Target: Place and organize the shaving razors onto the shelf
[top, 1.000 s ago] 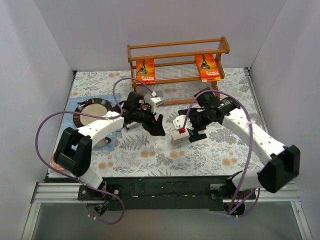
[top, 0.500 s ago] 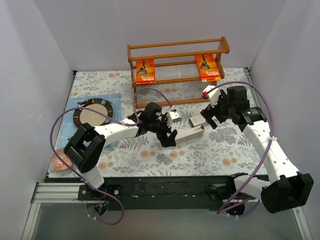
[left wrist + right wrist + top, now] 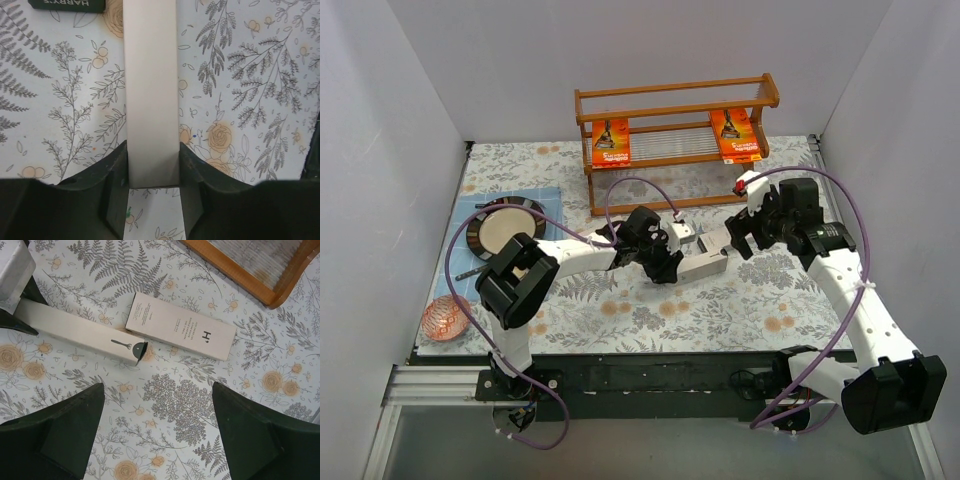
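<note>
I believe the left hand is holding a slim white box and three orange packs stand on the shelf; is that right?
Not quite: only two orange packs stand on the shelf, one near each end, as the top external view shows. The rest holds: the left hand is holding a slim white box.

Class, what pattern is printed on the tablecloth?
The tablecloth shows grey ferns and pale orange flowers on white, clearest in the right wrist view.
</note>
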{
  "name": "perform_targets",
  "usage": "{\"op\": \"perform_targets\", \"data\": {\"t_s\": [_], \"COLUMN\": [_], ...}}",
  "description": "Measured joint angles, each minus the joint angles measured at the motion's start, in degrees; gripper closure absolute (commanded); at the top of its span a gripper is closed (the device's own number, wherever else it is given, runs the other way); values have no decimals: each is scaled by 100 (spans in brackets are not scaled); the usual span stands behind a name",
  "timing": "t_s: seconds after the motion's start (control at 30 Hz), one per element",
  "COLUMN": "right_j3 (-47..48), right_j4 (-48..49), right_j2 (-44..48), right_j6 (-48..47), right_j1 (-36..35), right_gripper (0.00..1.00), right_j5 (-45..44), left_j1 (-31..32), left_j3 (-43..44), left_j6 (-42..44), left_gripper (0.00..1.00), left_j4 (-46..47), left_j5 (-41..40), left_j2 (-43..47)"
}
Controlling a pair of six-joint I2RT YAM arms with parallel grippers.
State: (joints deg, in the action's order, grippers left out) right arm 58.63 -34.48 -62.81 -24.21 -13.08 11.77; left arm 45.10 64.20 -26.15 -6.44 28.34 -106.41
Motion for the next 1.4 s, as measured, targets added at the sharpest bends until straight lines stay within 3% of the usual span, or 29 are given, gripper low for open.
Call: {"op": "perform_targets", "data": {"t_s": [0.07,0.3,0.47,0.57,0.73,0.9,1.03,1.23,1.4], "right_j3": [2,-26,-35,-90,-184,675,1276,1565,1808], "right_j4": [11,247,354,407,286,-636,-964,-1246,-1290], "right_j2": [-33,-446,-977,-1038,-1239,-2551,-3335,-3781,-4334], "right_j6": [52,310,74,-796,-2835,-4468,-5313,-6297,-6605], "right_j1": [0,0,28,55,155,407,527,634,765], "right_gripper": [7,8,5,1,2,4,4,5,6], "right_j5": [17,-164,52,501,1150,1550,1574,1410,1283], "left_j1": [-4,-109,-756,-1296,-1639,-1676,-1803,-2009,-2079], "left_j3": [2,-540,-1307,-1668,-1952,-2258,-2422,-2441,-2441], "left_j6": [-96,-1021,-2529,-3370,-3882,-3954,-3932,-3921,-3877], "left_gripper": [81,81,81,80,79,78,78,77,77], "left_j4": [-26,57,920,1537,1764,1777,1762,1744,1718], "left_j5": [92,894,1408,1556,1611,1711,1762,1762,1762], "left_j2": [0,546,1272,1416,1508,1952,2234,2240,2240]}}
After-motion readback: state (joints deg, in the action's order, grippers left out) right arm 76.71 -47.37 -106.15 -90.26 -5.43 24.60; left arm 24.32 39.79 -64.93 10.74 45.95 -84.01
